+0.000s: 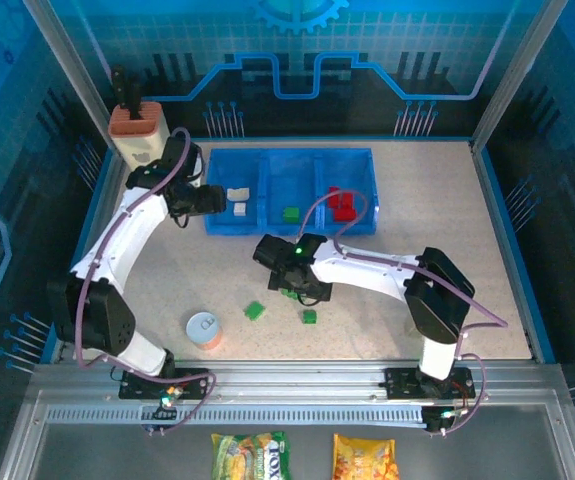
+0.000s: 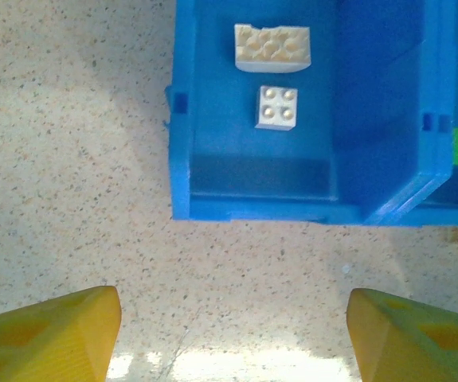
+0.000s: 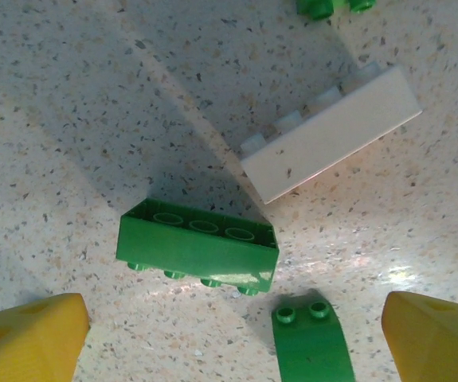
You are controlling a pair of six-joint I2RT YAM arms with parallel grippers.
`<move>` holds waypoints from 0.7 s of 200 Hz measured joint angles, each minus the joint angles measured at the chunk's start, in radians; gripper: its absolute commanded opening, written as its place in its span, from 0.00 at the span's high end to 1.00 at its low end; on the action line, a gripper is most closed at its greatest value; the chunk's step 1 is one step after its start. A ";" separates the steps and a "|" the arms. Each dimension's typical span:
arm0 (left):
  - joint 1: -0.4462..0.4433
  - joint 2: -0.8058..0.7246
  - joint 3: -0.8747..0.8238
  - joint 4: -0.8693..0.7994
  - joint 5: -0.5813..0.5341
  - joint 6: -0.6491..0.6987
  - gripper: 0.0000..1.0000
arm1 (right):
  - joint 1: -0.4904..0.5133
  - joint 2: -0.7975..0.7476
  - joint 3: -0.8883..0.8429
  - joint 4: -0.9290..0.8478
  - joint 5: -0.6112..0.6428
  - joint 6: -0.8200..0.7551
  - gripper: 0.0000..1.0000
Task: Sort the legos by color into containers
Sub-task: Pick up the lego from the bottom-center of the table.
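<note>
Right, my right pincer (image 3: 232, 338) hangs wide and empty low over the bench (image 3: 69, 119), above a loose cluster. There is a long green brick (image 3: 199, 247) tipped on its side, a white brick (image 3: 332, 135) just beyond it with their corners nearly touching, and a short green brick (image 3: 308, 344) close between my fingers. I judge the long green one is my target, bound for the middle compartment of the blue tray (image 2: 252, 208), where one green brick (image 1: 290, 213) sits; red bricks (image 1: 342, 203) lie in the right one. The crowding worries me: closing here could catch the short brick or nudge the white one. My left pincer (image 2: 232, 338) is spread wide too, with nothing in it. It is just short of the tray's left compartment, which holds two cream bricks (image 2: 272, 48), so I reckon it is placed to take the white one. From above, a stray green brick (image 1: 254, 311) lies toward a round can (image 1: 203, 330), which stands clear of my path.
</note>
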 measured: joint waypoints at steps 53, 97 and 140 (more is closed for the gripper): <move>0.001 -0.035 -0.113 0.064 -0.011 0.011 0.24 | 0.001 0.062 0.003 0.040 -0.043 0.093 0.06; 0.002 -0.037 -0.113 0.111 -0.011 0.025 0.24 | -0.005 0.140 0.036 0.060 -0.071 0.100 0.08; 0.002 -0.037 -0.124 0.128 -0.010 0.028 0.24 | -0.015 0.178 0.038 0.068 -0.082 0.105 0.16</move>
